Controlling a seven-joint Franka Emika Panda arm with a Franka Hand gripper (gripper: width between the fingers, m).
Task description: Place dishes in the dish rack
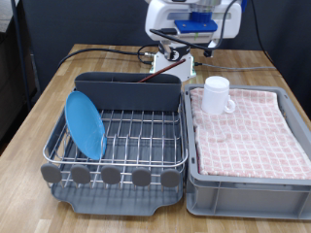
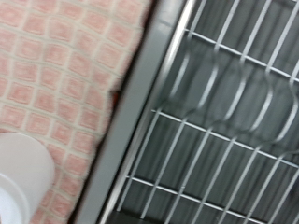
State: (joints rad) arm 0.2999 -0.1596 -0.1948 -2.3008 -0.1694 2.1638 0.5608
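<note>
Landmark = dish rack [image 1: 121,136], sitting on the wooden bench [image 1: 243,63]. The light-blue plate [image 1: 85,123] already stands on edge in the rack's wire grid, at the end toward the exterior view's left, leaning a bit, so I'd judge the plate step done. The white mug [image 1: 217,94] is not racked yet: it sits upside down on the pink checked cloth in the grey bin [image 1: 248,189], which is just beside the rack on the exterior view's right; mug is in the bin corner nearest the rack's tall dark back compartment. Wooden spoon's brown handle is visible in the exterior view, slanting up out of that back compartment.

Step in hand, as I read it: the mug. A grasp on it would need the fingers square on the wall w/o snagging the cloth, and the handle kept clear.

Arm pose: the hand [image 1: 175,60] hangs above and behind the rack's back compartment, roughly between rack and bin, pointing down. Wrist view is blurred; it looks down on the bin/rack boundary, cloth one side, wire grid other side, mug at a corner. No fingers show there, and the exterior view is too small, so spread or pressed together: can't tell. Nothing seen between the fingers.
</note>
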